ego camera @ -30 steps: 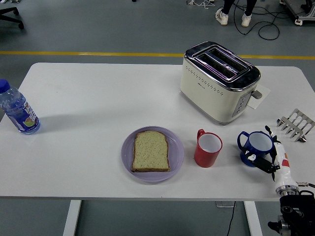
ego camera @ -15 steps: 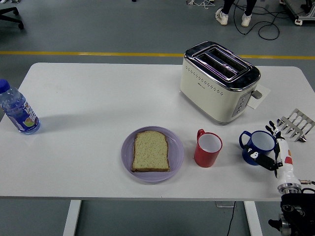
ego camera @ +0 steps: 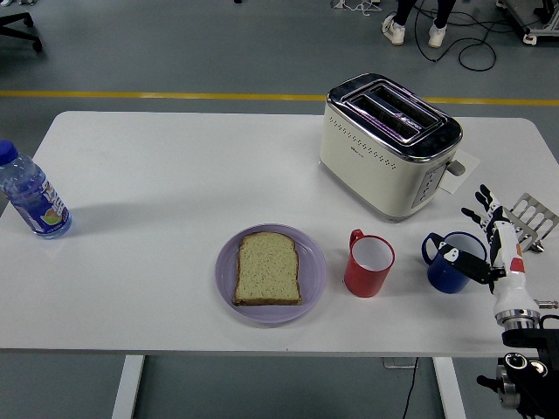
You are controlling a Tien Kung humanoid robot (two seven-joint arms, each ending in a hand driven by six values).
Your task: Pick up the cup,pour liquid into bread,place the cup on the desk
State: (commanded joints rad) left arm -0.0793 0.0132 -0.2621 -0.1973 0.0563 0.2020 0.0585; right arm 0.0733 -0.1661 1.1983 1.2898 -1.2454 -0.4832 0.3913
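Your right hand (ego camera: 486,249) is drawing up and away, fingers spread and empty, beside the dark blue handled cup (ego camera: 450,261) on the white tabletop (ego camera: 175,175); keep it open and move clear of the cup.

The robot's right arm (ego camera: 524,367) rises from the lower right corner, its white forearm angled upward toward the table. The right hand (ego camera: 491,240) stands edge-on with dark-tipped fingers (ego camera: 479,202) spread and thumb (ego camera: 463,262) extended leftward, grasping nothing. The left arm is out of frame.
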